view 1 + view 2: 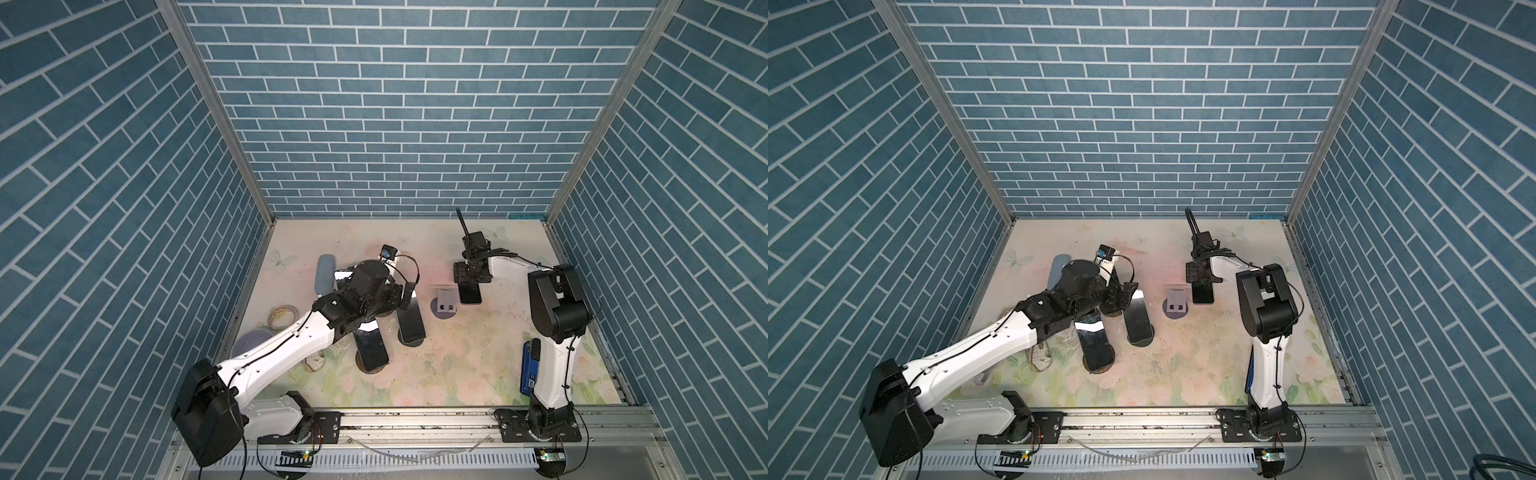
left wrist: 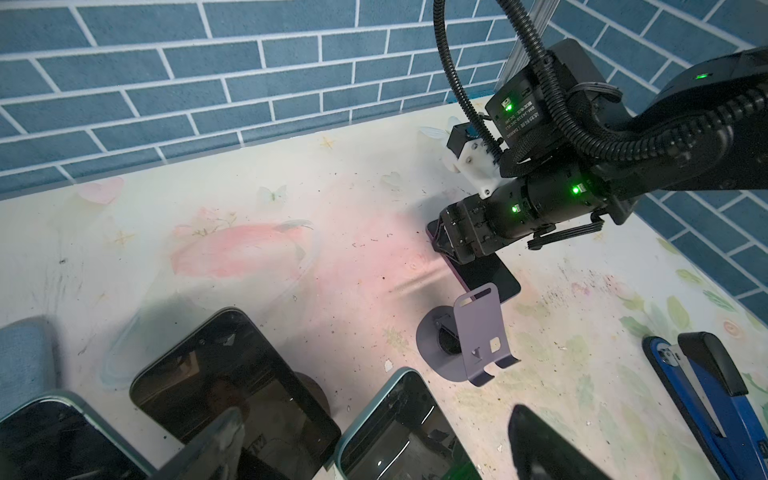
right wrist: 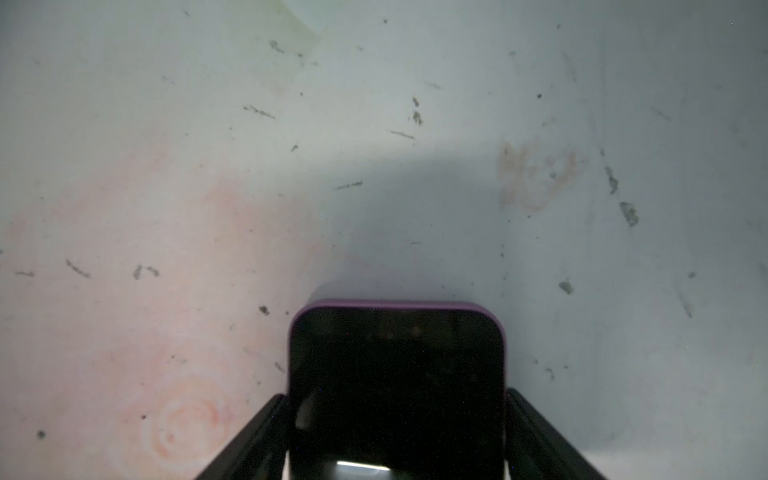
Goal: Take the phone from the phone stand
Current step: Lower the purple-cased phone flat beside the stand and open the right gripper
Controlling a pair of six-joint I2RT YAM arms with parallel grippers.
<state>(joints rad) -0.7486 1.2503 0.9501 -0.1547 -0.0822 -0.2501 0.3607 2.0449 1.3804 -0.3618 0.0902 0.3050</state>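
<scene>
The phone (image 1: 470, 295) (image 1: 1203, 294), dark-screened in a purple case, lies flat on the table just right of the empty grey phone stand (image 1: 446, 305) (image 1: 1177, 306) (image 2: 478, 332). My right gripper (image 1: 469, 283) (image 3: 397, 399) reaches down over the phone's far end. Its fingers (image 3: 266, 432) flank the phone (image 3: 397, 365), with a thin sliver of table showing between each finger and the case, so it is open. My left gripper (image 1: 404, 293) (image 2: 378, 444) hangs wide open and empty over other phones at the left.
Two dark phones (image 1: 411, 322) (image 1: 372, 353) lean on round stands at centre left, and a third shows in the left wrist view (image 2: 50, 440). A blue stapler (image 1: 528, 368) lies by the right arm. A blue-grey pad (image 1: 325, 274) and a tape roll (image 1: 282, 316) sit at the left.
</scene>
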